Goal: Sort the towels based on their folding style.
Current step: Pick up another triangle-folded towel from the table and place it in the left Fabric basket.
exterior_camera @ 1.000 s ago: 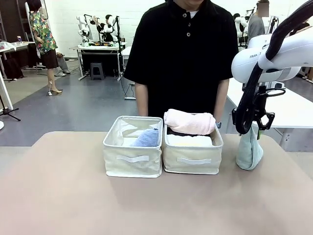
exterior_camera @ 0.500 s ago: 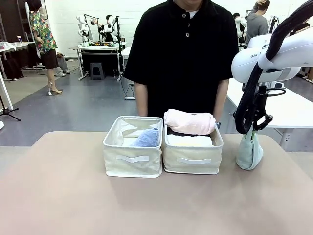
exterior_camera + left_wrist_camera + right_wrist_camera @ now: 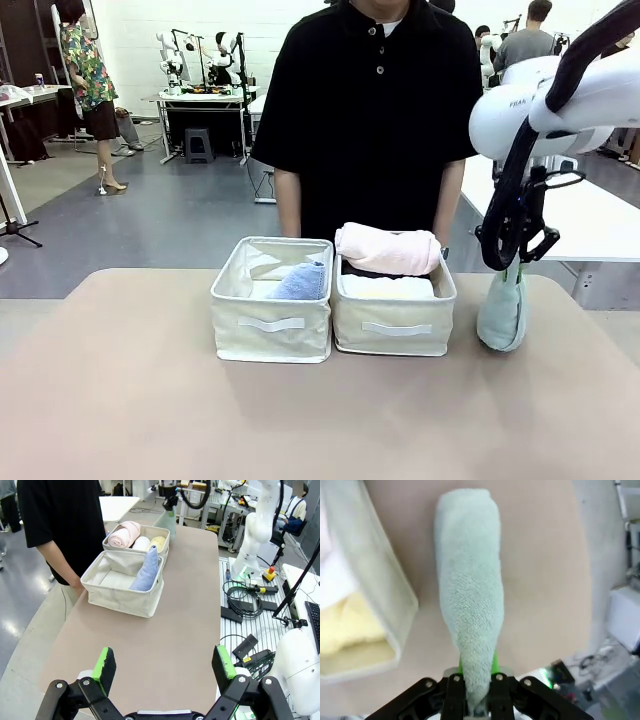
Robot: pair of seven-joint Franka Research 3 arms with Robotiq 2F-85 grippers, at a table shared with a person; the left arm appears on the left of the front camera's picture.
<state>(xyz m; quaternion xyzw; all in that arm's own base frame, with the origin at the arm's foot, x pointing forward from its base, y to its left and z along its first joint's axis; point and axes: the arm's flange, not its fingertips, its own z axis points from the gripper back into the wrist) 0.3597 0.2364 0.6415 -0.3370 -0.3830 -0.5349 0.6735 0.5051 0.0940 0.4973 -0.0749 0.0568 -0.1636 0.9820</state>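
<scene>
Two cream bins sit side by side, touching, at the far middle of the table (image 3: 120,400). In the left bin (image 3: 270,325), a lavender-blue folded towel (image 3: 300,283) leans up against the side next to the other bin. In the right bin (image 3: 392,330), a pink roll (image 3: 388,249) lies on top, riding above the rim, with a white roll (image 3: 141,543) and a yellow roll (image 3: 158,542) beside it lower down.

Status: right gripper (image 3: 476,672) is clamped on the narrow top end of the pale teal towel (image 3: 503,308). It hangs straight down just right of the right bin, clear of its wall. Bottom end is at table level; can't tell if it's in contact.

Meanwhile the left gripper (image 3: 163,657) is spread wide with nothing between its pads, over the near end of the table, well apart from the bins.

A person in a black shirt (image 3: 370,120) stands right behind the bins.
</scene>
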